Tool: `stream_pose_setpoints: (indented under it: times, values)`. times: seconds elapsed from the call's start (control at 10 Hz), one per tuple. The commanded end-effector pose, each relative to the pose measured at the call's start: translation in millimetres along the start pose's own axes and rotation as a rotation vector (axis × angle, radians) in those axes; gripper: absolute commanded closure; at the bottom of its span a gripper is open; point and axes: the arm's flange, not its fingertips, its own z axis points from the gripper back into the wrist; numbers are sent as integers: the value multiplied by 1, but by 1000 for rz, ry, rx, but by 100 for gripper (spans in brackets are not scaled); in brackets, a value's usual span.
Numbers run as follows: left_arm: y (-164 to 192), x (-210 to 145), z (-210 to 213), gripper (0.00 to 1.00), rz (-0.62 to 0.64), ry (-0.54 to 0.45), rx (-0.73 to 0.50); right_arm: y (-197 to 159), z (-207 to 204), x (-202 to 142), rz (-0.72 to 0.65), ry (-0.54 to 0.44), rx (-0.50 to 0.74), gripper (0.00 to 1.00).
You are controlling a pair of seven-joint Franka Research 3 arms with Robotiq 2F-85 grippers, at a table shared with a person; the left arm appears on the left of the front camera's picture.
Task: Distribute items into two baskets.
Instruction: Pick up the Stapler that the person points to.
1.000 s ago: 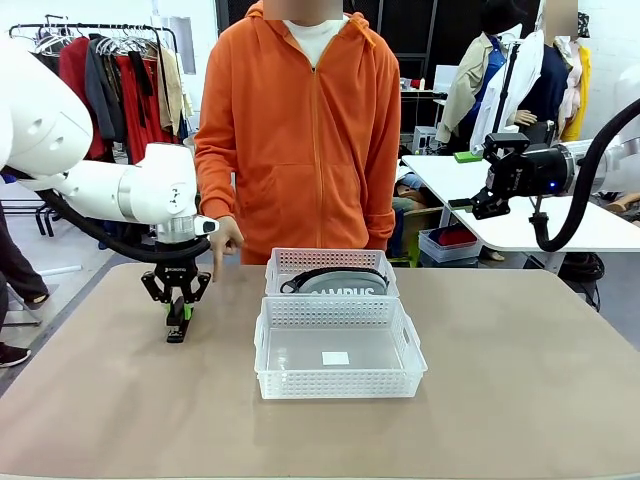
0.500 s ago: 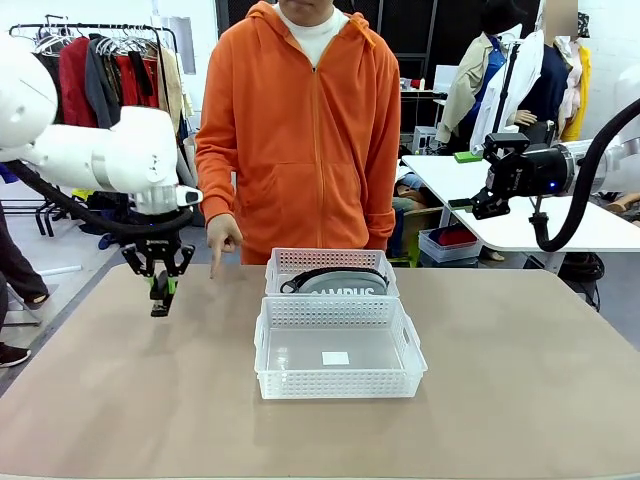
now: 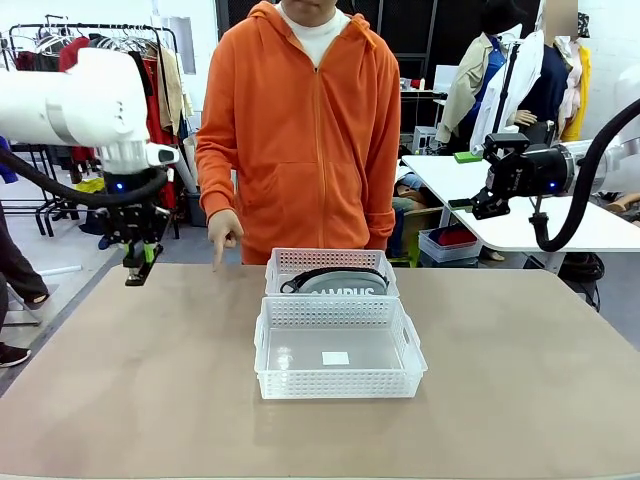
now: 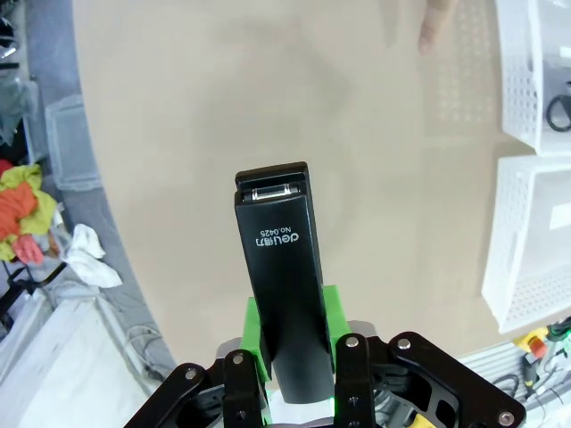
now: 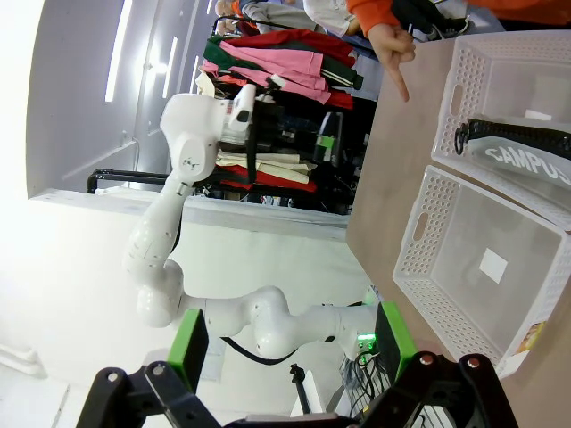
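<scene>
One stapler (image 4: 278, 267) pinched between pads of left gripper (image 3: 135, 260), jutting beyond them, mid-left of frame, clear of table (image 3: 500, 400). Right gripper (image 5: 290, 343) upper right, spread wide, holding nothing.

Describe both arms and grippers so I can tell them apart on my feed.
They match. The left arm and right arm are rounded white shells, each with a thick black cable looping alongside and a small blue light near the wrist. The left gripper and right gripper are black, two-fingered, with bright green pads.
</scene>
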Motion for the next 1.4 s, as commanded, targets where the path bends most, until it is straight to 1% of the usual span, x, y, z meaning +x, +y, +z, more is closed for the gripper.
stream_pose_setpoints:
  times: [0.0,0.2,0.5,0.6,0.9,1.1,1.2,1.3]
  values:
    - [7,-9,32,100,-6,0,-5,2,0,0,1,-8,-2,0]
    - [10,-10,61,100,-32,-36,-17,2,0,0,1,-8,-2,0]
    - [13,-10,98,100,2,-68,-92,2,0,0,1,-8,-2,0]
    - [11,-9,111,100,-15,-86,-82,2,0,0,1,-8,-2,0]
    - [13,-8,146,100,-14,-134,-93,2,0,0,1,-8,-2,0]
    - [13,-12,160,100,-24,-161,-110,2,0,0,1,-8,-2,0]
    - [14,-9,158,100,-35,-175,-117,2,0,0,1,-8,-2,0]
    - [8,-11,156,100,-1,-161,-80,2,0,0,1,-8,-2,0]
